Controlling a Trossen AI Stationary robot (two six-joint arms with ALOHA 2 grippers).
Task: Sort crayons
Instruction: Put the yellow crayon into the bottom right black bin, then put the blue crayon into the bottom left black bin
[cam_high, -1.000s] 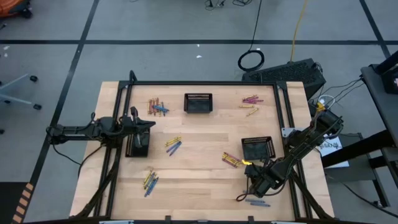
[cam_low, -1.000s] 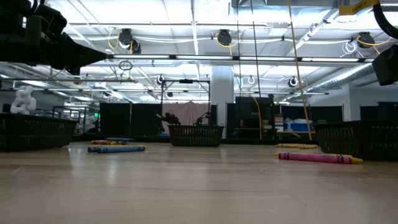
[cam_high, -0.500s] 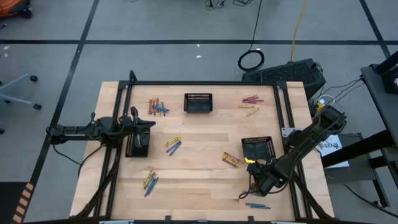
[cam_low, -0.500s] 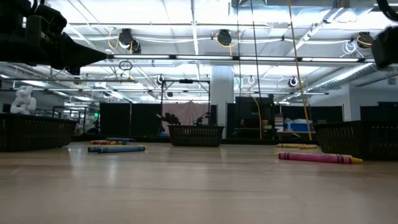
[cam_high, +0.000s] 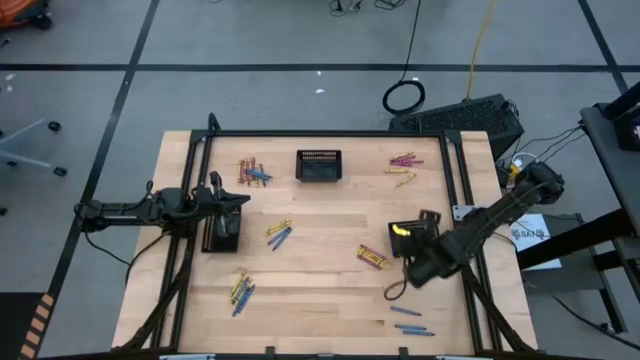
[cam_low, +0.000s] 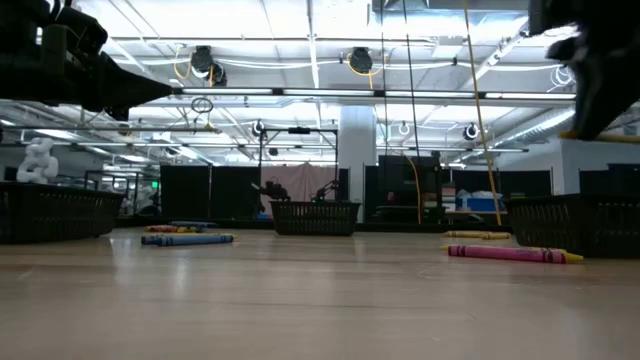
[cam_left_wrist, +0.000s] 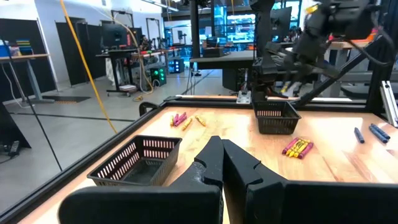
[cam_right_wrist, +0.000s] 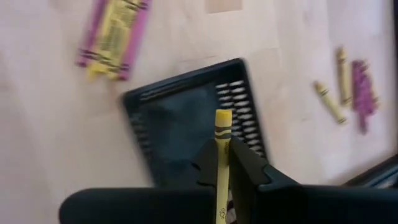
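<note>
Left gripper (cam_left_wrist: 222, 163) pinched fully shut on nothing, hovering over a black basket (cam_high: 221, 232) at the table's left edge; mixed crayons (cam_high: 278, 234) lying just beyond. Right gripper (cam_right_wrist: 222, 163) clamped on a yellow crayon (cam_right_wrist: 222, 158), poised directly above another black basket (cam_right_wrist: 186, 124); pink-and-yellow crayon cluster (cam_right_wrist: 115, 31) beside it.

Right gripper (cam_right_wrist: 221, 163) is pinching a yellow wax crayon (cam_right_wrist: 222, 149) upright at center frame, right over the black rectangular mesh basket (cam_right_wrist: 180, 134).
</note>
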